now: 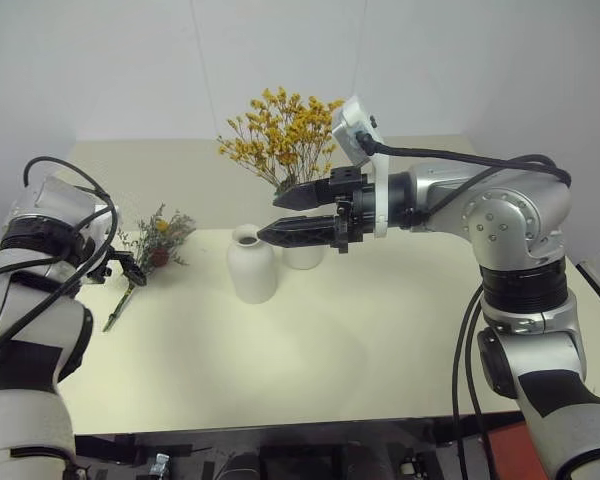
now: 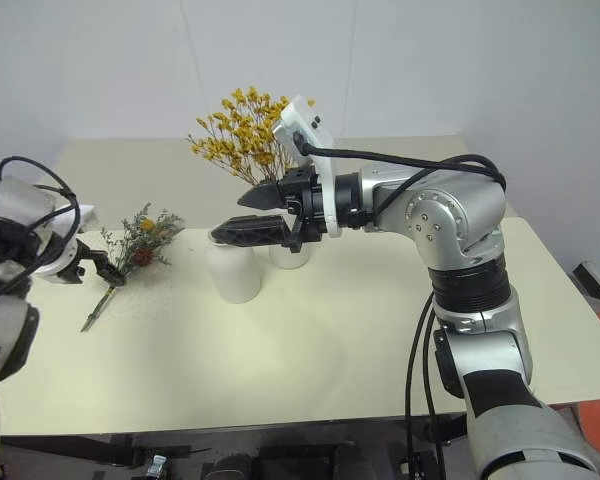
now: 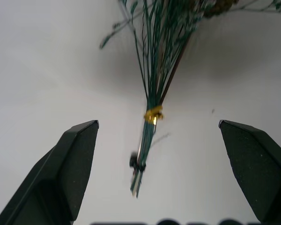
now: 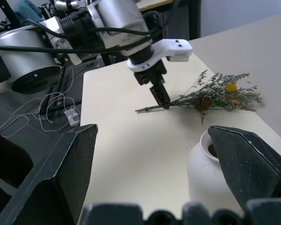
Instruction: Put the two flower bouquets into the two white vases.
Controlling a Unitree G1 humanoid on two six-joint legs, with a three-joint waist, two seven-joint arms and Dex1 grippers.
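Your smaller greenish bouquet with yellow and reddish-brown blooms (image 1: 158,240) lies flat on the pale cream table (image 1: 360,340), well over on the robot's left, its bound stems (image 3: 145,145) pointing toward the near edge (a gold tie and a dark tie wrap them, as the left wrist view shows). The left gripper (image 1: 130,272) hangs just over those stems with its two black fingers (image 3: 70,173) spread wide, one to each side of the stem bundle and holding nothing; you cannot tell from these views whether a fingertip touches the stems.

Toward the middle of the table stands the shorter bottle-shaped matte white vase (image 1: 251,265), upright and empty. Just behind it and to its right stands the second white vase (image 1: 304,256), mostly hidden by the arm, with the bushy yellow-orange bouquet on thin brown stems (image 1: 280,130) rising out of it.

Your right gripper (image 1: 290,215) reaches across in front of that bouquet, roughly level, above the bottle-shaped vase, jaws wide apart and empty.
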